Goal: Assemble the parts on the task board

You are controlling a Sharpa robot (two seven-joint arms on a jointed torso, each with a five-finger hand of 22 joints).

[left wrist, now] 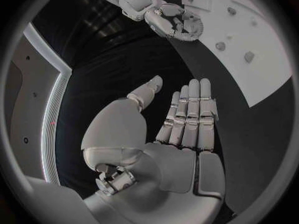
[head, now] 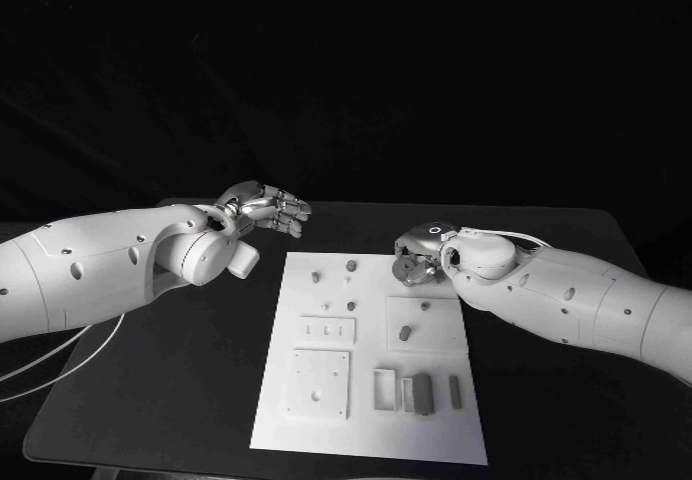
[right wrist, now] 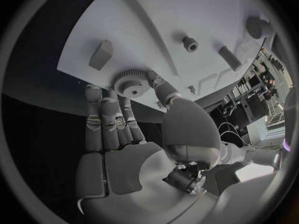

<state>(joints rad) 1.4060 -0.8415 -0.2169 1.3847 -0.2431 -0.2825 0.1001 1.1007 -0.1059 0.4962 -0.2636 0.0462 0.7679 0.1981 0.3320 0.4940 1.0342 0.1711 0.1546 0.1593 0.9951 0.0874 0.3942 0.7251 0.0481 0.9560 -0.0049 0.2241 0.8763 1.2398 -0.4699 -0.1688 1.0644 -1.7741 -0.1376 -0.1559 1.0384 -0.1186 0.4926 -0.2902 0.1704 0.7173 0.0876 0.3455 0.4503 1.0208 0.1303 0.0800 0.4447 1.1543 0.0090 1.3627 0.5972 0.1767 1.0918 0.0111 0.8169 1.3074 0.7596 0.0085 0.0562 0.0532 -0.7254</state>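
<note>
The white task board [head: 289,400] lies in the middle of the black table. My right hand [head: 423,256] hovers over its far right corner and pinches a small toothed gear [right wrist: 131,83] between thumb and fingertips, close above the board [right wrist: 156,20]. Under that hand the board carries a short peg [right wrist: 189,44] and a small block [right wrist: 101,54]. My left hand [head: 268,210] hangs beyond the board's far left corner with its fingers [left wrist: 190,114] stretched out straight and nothing in them. The right hand with the gear [left wrist: 172,22] appears in the left wrist view too.
Small pegs [head: 352,266] stand on the board's far half. A square plate [head: 319,383] and several upright pieces [head: 420,393] sit on its near half. Bare black table [head: 173,400] lies on both sides of the board.
</note>
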